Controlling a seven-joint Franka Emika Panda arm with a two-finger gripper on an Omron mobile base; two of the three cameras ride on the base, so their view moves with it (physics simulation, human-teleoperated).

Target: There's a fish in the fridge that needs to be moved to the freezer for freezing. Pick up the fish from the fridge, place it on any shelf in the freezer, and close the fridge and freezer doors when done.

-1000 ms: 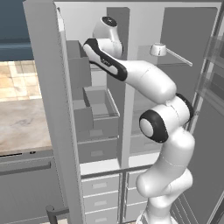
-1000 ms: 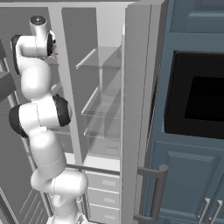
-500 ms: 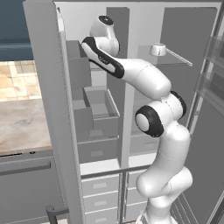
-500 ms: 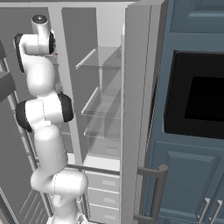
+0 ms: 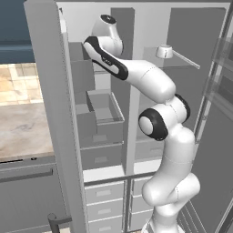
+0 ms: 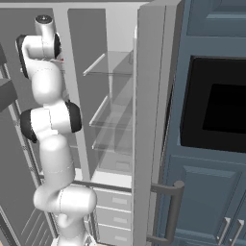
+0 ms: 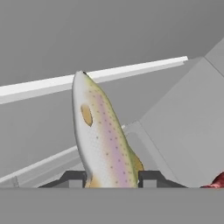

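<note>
- Gripper (image 7: 112, 178) clamped on the fish (image 7: 101, 140), one dark fingertip pressed to each side of its body near the middle, so as to carry it without slipping.
- Fish held out ahead of the gripper, head pointing away, spotted pink-and-olive flank turned toward the camera; clear of any surface, not yet set down.
- Arm (image 5: 136, 75) reaching high and left into the upper part of the freezer (image 5: 102, 113), probably to bring the fish over a shelf there.
- Beyond the fish, grey freezer walls and a pale shelf edge (image 7: 94, 76) running across; a bit of something red at the lower right, too cropped to name.
- Freezer door (image 5: 54, 113) swung wide open at the left, fridge door (image 6: 156, 120) open at the right; both left so for access, closing still to do.
- Fridge (image 6: 113, 105) glass shelves bare in the right base view.
</note>
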